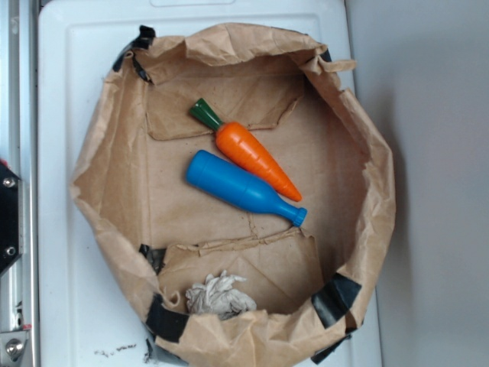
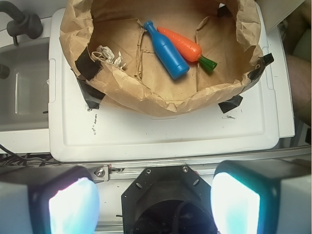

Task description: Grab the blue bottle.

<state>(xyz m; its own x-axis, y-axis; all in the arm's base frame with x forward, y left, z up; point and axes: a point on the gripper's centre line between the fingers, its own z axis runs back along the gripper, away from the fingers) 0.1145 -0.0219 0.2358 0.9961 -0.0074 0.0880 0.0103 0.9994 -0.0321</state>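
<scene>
The blue bottle [image 1: 240, 186] lies on its side in the middle of a crumpled brown paper bag [image 1: 114, 138], its cap pointing to the lower right. An orange toy carrot [image 1: 256, 159] with a green top lies right alongside it, touching. In the wrist view the blue bottle [image 2: 167, 49] and the carrot [image 2: 184, 46] lie far ahead, inside the bag [image 2: 161, 100]. My gripper [image 2: 155, 204] hangs back over the robot base, well short of the bag, open, with nothing between its pale fingers [image 2: 73, 207]. The gripper does not show in the exterior view.
The bag sits on a white plastic lid [image 1: 61, 92]. A crumpled whitish wad [image 1: 219, 296] lies at the bag's near edge. Black tape patches [image 1: 334, 297] hold the bag's rim. A metal rail [image 1: 14, 115] runs along the left. A grey sink [image 2: 24, 87] lies left in the wrist view.
</scene>
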